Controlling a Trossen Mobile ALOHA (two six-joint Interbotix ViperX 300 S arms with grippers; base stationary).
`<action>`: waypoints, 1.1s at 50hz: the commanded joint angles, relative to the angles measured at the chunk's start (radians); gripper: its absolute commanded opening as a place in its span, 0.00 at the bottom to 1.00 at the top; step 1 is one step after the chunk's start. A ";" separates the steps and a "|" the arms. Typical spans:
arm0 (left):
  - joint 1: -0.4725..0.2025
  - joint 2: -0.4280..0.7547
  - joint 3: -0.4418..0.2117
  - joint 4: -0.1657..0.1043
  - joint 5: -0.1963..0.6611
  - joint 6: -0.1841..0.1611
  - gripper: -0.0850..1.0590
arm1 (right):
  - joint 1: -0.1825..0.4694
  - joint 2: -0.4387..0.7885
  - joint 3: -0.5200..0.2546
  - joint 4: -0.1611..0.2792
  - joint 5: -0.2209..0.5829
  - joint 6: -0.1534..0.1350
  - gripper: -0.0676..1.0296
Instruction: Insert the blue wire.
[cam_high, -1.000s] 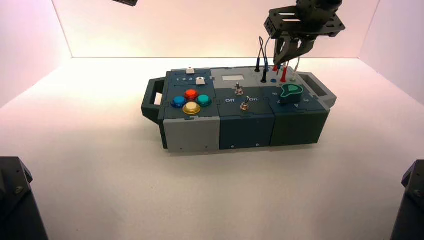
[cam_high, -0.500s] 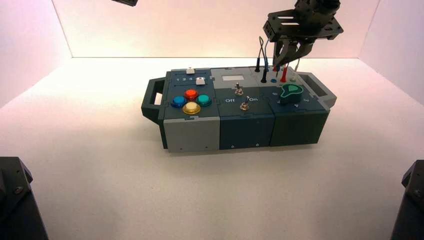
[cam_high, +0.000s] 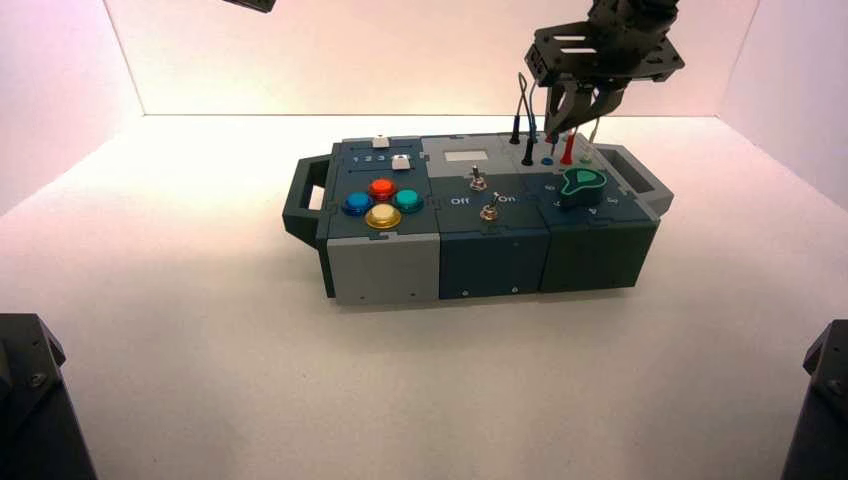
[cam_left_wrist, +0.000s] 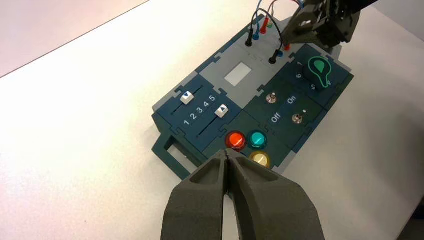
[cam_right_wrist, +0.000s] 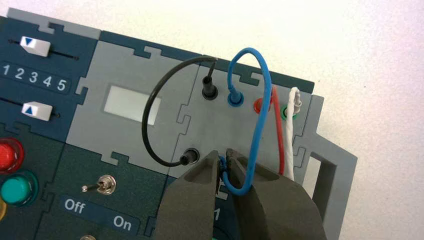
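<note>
Right gripper (cam_high: 566, 132) at work over the wire panel (cam_right_wrist: 212, 125), by the box's far right corner. Fingers closed on the near plug of the blue wire (cam_right_wrist: 263, 90); left gripper (cam_left_wrist: 227, 154) idle, high and off to the left of the box, its fingers together with nothing between them.

Blue wire: far plug (cam_right_wrist: 235, 96) seated in the far-row blue socket, close to the box's far edge. The lead arches up from there and comes back toward the near edge, into the fingers. Held plug roughly upright, metal pin (cam_high: 553, 149) down, clear of the panel. Near-row blue socket (cam_high: 547, 161) lies beneath and, in the high view, slightly left and nearer the near edge than the pin. Right arm is much the closer; no call for the left.

Judgement: the insertion is in hand, one end left to do. Next should be a small shift to bring pin over socket, plug kept upright, then straight down. A tilted pin could catch the socket rim; the springy loop may tug the plug off line.

Other sockets: black wire (cam_right_wrist: 146, 115) plugged at both ends, just left of the blue pair. Red plug (cam_high: 567, 150) stands in the near row, just right. White wire (cam_right_wrist: 289, 135) at the right end; its near end I cannot make out.
</note>
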 joint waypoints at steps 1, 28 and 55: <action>-0.003 -0.005 -0.014 0.000 -0.006 0.003 0.05 | 0.005 -0.003 -0.011 0.002 -0.011 -0.003 0.04; -0.003 -0.005 -0.014 0.002 -0.008 0.003 0.05 | 0.005 -0.002 -0.012 0.002 -0.028 -0.003 0.04; -0.003 -0.006 -0.014 0.002 -0.011 0.003 0.05 | 0.006 0.005 -0.009 0.008 -0.031 0.000 0.04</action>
